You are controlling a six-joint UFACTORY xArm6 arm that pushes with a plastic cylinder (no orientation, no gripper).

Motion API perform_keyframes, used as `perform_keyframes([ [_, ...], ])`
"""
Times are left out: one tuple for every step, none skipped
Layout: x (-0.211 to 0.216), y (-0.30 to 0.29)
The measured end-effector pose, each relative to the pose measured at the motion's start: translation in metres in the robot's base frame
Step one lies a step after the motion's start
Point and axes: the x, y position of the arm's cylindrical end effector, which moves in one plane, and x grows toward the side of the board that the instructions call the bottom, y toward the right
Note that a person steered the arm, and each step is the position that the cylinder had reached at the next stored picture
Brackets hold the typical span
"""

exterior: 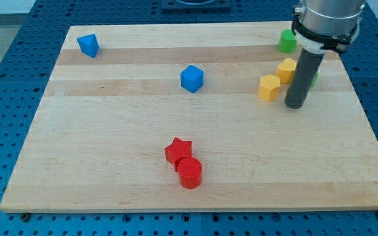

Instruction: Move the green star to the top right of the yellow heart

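Two yellow blocks sit at the view's right: one (269, 86), and one (287, 69) just up and right of it; I cannot tell which is the heart. A green block (287, 40) lies near the top edge. A second green block (315, 77) shows only as a sliver behind my rod, so its shape is hidden. My tip (295, 106) rests on the board just right of the lower yellow block and below the upper one, close to both. I cannot tell if it touches either.
A blue cube (191, 78) sits at the upper middle and a blue wedge-like block (88, 45) at the top left. A red star (178, 150) touches a red cylinder (189, 173) at the lower middle. The board's right edge (366, 124) is near my rod.
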Motion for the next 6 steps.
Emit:
perform_keyframes([
  [-0.013,0.019],
  [-0.033,0.039],
  [-0.056,0.040],
  [-0.073,0.040],
  [-0.066,0.042],
  [-0.030,0.043],
])
